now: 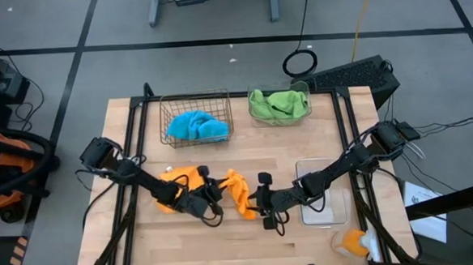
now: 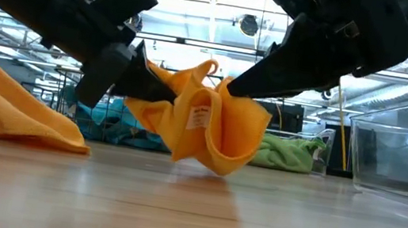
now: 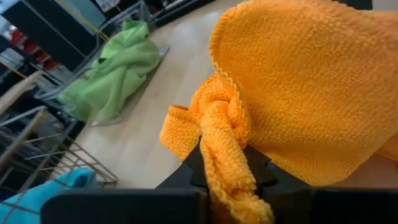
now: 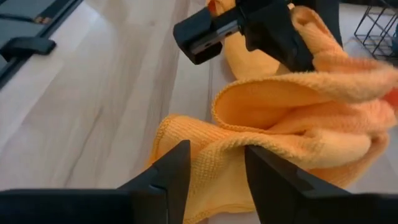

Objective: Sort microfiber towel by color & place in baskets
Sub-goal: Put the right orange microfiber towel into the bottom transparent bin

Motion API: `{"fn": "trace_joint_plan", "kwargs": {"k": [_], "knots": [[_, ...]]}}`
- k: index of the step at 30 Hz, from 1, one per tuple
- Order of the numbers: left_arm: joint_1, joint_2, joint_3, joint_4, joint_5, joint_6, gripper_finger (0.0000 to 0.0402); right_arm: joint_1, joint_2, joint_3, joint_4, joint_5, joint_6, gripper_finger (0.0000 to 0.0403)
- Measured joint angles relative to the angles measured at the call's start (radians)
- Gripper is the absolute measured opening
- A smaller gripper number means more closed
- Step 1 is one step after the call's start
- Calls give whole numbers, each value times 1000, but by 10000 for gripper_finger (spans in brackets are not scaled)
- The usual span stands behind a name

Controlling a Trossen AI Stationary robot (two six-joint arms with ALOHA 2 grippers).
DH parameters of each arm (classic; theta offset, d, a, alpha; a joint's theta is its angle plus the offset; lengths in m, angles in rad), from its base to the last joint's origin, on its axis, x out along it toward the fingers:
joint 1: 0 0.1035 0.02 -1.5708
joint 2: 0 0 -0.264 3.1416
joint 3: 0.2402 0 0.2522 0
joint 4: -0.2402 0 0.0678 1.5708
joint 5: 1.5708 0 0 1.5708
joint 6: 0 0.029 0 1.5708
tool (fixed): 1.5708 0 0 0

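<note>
An orange microfiber towel (image 1: pixel 238 191) is bunched between my two grippers around the middle of the table. In the low view the towel (image 2: pixel 218 128) hangs between them with a white label showing. My left gripper (image 1: pixel 214 208) is shut on its left side and my right gripper (image 1: pixel 261 206) is part open on its right side. A second orange towel (image 1: pixel 177 184) lies flat on the table under my left arm. A blue towel (image 1: pixel 196 126) fills the wire basket (image 1: pixel 164 112). A green towel (image 1: pixel 280 104) lies in a clear bin (image 1: pixel 253 95). Another clear bin (image 1: pixel 322 213) holds nothing. My left gripper (image 3: pixel 227 171) pinches a rolled, bunched edge (image 3: pixel 221 134) of the orange towel between its two fingers, coming slanting from the table's left. Most of the cloth spreads beyond the fingers. My right gripper (image 4: pixel 214 165) is part open around a folded edge (image 4: pixel 217 146) of several layers, coming from the table's right. The towel hangs slack between both grippers, its lowest fold (image 2: pixel 220 168) at or just above the table.
An orange piece (image 1: pixel 353 241) lies on the table by its near right corner. The wire basket and the green towel's bin stand along the far edge. Bare wood (image 1: pixel 254 152) lies between them and the grippers. Black frame rails (image 1: pixel 132 154) run along both table sides.
</note>
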Motion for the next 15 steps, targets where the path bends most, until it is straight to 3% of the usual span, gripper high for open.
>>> {"fn": "trace_joint_plan", "kwargs": {"k": [9, 15], "knots": [[52, 0, 0, -1, 125, 1, 35, 32, 0, 0, -82, 7, -173, 189], [71, 0, 0, -1, 159, 1, 35, 73, 0, 4, -119, 184, -343, 254]]}}
